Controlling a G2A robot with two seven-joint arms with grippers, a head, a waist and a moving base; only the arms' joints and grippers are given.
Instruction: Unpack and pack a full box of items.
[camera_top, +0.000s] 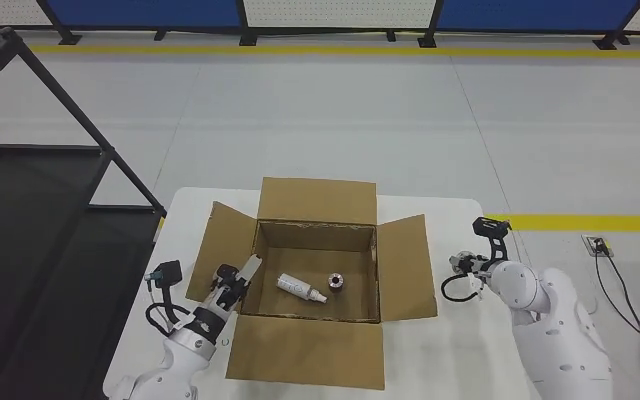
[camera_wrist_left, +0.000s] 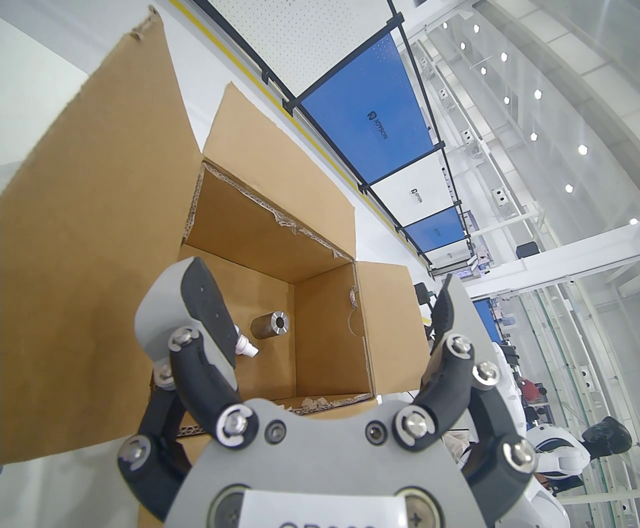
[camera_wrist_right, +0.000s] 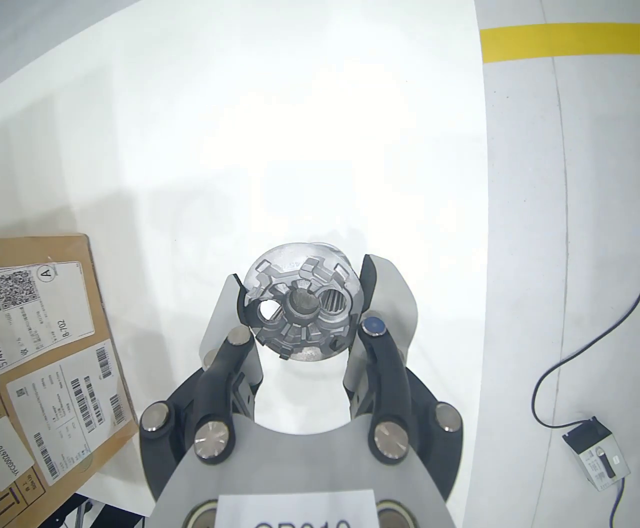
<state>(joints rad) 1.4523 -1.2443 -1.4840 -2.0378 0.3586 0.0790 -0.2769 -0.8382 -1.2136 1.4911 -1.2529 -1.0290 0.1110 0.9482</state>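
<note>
Left gripper (camera_wrist_left: 325, 310) was found released, jaws spread wide, poised at the left rim of the open cardboard box (camera_top: 318, 237). Right gripper (camera_wrist_right: 305, 310) was clenched on a toothed metal hub (camera_wrist_right: 295, 285), held above bare worktop (camera_top: 450, 340) near its right edge, apart from the box. Box stood mid-worktop, flaps folded out. Inside lay a white spray bottle (camera_top: 298, 288) and, beside it toward the right edge, a metal cylinder (camera_top: 335, 282).

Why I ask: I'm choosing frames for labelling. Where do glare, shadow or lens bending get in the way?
Right wrist view: the table glares white behind the metal part in the right gripper. Left wrist view: straight panel frames bow; the box is darker inside. Top view: even light.
</note>
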